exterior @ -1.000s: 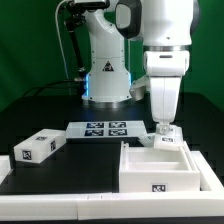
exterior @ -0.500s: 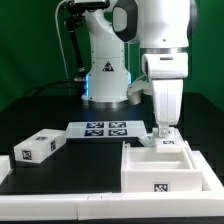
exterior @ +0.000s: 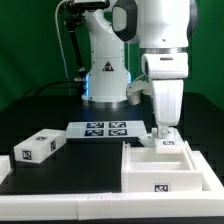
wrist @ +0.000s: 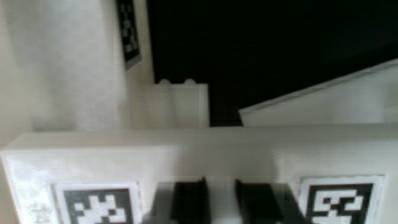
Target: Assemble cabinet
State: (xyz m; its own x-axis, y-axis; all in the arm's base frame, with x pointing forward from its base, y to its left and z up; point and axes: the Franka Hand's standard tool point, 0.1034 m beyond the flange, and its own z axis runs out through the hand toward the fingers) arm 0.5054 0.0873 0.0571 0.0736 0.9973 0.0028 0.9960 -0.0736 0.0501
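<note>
The white cabinet frame [exterior: 155, 168] lies open-topped at the exterior view's right front, with a tag on its front wall. My gripper [exterior: 166, 132] points straight down at the frame's far wall. It is shut on a small white tagged block [exterior: 167, 144] that rests there. In the wrist view the two dark fingers [wrist: 185, 202] stand close together with a thin white strip between them. The white block [wrist: 107, 160] spans the view, with a tag on either side of the fingers. A second white drawer block [exterior: 36, 148] with tags lies at the exterior view's left.
The marker board [exterior: 104, 128] lies flat on the black table behind the frame, in front of the robot base [exterior: 105, 75]. A white table border [exterior: 60, 208] runs along the front. Green walls stand behind.
The gripper has shifted slightly, with the block, over the first half second. It is still moving slowly.
</note>
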